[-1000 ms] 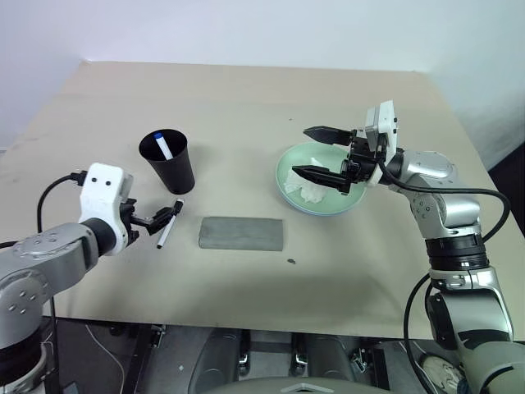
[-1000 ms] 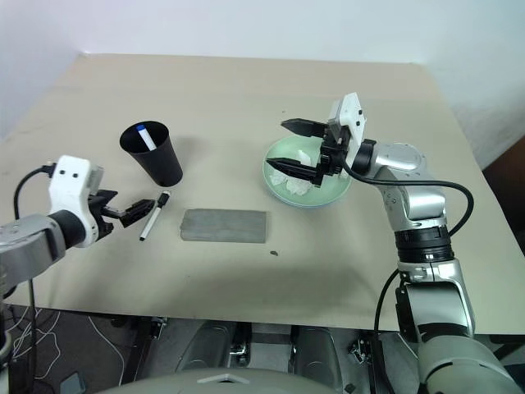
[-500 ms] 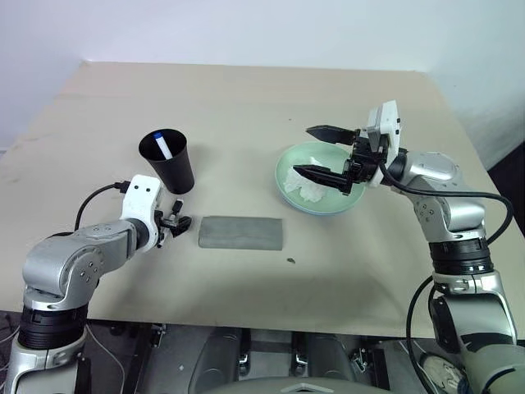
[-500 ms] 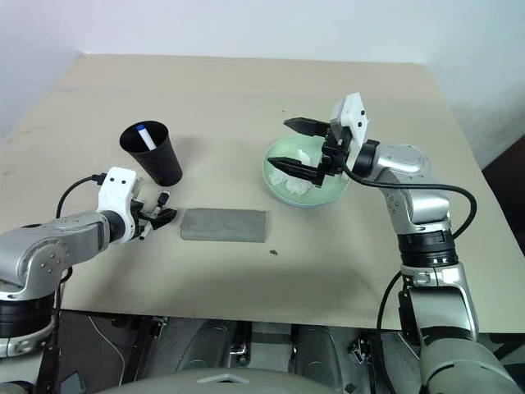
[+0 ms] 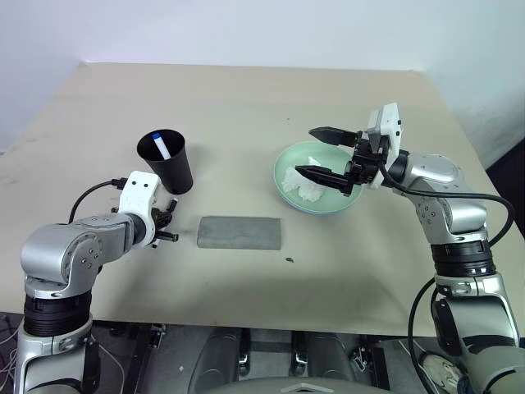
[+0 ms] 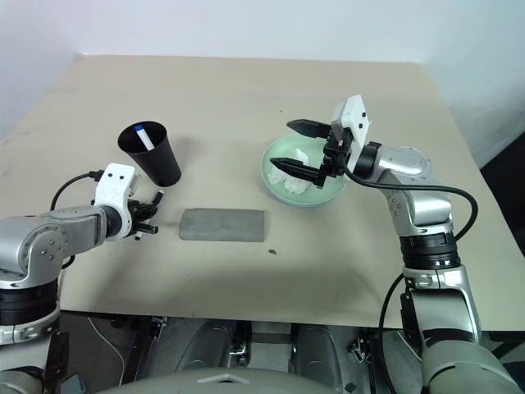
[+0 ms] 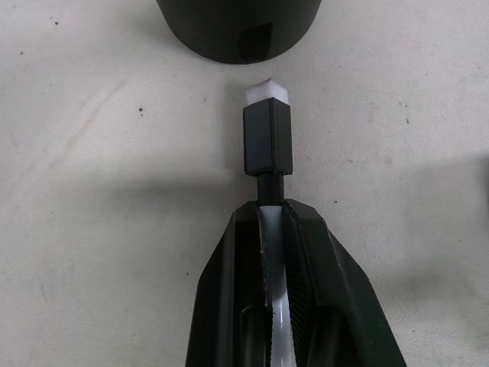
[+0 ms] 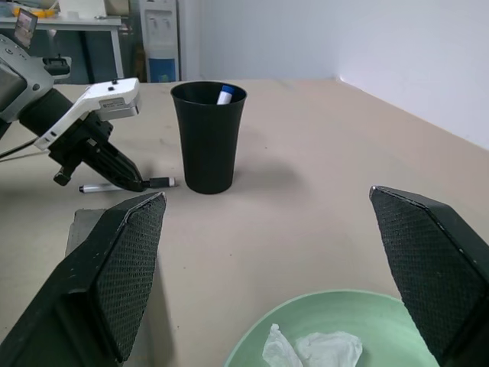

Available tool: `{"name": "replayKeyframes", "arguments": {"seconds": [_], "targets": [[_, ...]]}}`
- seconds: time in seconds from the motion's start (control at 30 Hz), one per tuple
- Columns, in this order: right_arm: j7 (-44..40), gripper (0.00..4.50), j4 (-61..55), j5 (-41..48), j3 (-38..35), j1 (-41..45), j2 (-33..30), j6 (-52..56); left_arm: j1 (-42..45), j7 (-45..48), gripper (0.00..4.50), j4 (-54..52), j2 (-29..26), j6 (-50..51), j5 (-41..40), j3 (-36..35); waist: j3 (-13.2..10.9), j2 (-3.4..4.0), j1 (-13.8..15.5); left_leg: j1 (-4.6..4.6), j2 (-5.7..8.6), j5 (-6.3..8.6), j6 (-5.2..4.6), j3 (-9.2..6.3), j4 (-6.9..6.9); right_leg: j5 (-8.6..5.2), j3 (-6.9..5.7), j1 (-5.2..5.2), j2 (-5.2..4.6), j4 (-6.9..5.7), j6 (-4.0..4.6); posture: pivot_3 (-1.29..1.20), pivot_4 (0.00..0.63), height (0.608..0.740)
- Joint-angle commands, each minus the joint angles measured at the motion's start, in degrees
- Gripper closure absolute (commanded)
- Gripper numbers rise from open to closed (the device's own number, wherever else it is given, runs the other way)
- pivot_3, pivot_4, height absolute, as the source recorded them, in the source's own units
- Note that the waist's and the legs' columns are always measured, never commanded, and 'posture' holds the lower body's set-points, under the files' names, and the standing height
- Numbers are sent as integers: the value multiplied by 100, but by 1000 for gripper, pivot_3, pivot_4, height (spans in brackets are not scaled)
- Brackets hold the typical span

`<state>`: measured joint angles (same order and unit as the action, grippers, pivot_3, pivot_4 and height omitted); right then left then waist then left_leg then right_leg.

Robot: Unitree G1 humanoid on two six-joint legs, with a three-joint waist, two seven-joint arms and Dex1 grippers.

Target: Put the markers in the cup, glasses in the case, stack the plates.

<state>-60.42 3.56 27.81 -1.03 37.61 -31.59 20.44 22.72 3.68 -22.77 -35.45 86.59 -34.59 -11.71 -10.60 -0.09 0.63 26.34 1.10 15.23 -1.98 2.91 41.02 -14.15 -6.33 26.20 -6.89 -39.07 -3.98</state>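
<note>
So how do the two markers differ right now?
The blue-capped marker stands tilted inside the cup, cap up; the black-capped marker is held just above the table near the cup's base. The blue-capped one is free, while the black-capped one is clamped in the left end effector, its cap pointing toward the cup. So one is already placed and the other is not. Both have slim white bodies.

You're working in an office-like lab room. Behind the broad beige table (image 8: 290,191) stand a white water dispenser (image 8: 159,38) and a grey desk (image 8: 69,27).
</note>
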Motion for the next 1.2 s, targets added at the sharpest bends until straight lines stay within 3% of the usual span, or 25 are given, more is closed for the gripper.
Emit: {"name": "replayKeyframes", "arguments": {"seconds": [0.03,0.23,0.4,0.5,0.6,0.97,1.2], "targets": [[28,0,-206,73,-192,51,-48,-80,-13,105,4485,-35,-10,186,159,-86,0,0,-3,0,0,0,0,0,0,0,0,1,1,0,0,0,150,681],[-5,0,-256,145,-198,74,-43,-36,147,936,4485,-535,20,43,-449,-629,-11,-14,9,9,0,-14,24,0,-1,0,0,10,0,1,0,0,150,681],[-58,0,-269,185,-159,101,-38,-10,-21,1697,4485,-869,-355,-233,-866,-924,-24,-24,7,11,1,-15,28,0,-2,-1,-1,9,-3,8,2,0,150,681],[-75,0,-269,203,-156,127,-27,17,-193,2225,4485,-958,-760,-1181,-679,-797,-27,-27,6,11,0,-16,28,0,-2,-1,-1,10,-3,8,3,0,150,681],[-80,0,-271,198,-156,134,-15,21,-166,2464,4485,-849,-801,-2362,-293,-659,-29,-24,16,11,0,-15,27,0,-2,-11,-1,11,-4,9,22,0,150,681],[66,0,-494,267,-178,9,2,108,337,3181,4485,-144,28,-5899,346,-625,-32,-26,16,19,2,-8,6,4,-4,1,-6,7,-9,23,6,0,150,681],[148,0,-606,313,-182,-19,-18,186,892,2829,4485,860,259,-7367,1068,-680,-32,-26,15,16,3,-9,-32,6,-3,8,-8,3,-5,23,-7,0,150,681]]}}
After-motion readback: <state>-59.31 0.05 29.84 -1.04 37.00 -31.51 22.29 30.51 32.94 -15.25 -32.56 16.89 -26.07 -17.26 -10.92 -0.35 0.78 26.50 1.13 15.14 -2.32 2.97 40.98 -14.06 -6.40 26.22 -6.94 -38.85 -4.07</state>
